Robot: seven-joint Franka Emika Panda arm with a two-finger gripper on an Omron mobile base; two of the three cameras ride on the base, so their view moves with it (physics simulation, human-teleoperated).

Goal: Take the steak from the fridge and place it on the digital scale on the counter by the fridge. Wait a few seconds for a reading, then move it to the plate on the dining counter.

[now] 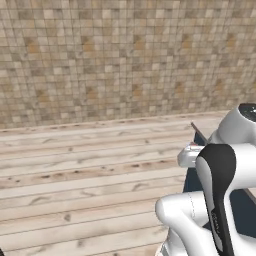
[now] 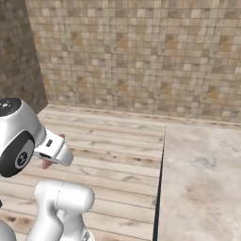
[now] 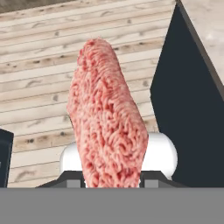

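Over plank floor, claw (image 3: 111,181) grips pink steak (image 3: 107,127).

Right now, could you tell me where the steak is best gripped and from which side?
Grip the steak across its thin faces at one short end, coming in along its length. It is a flat slab, so the faces give the widest contact. The end effector is shut on it that way now, the far end sticking out over the wood floor.
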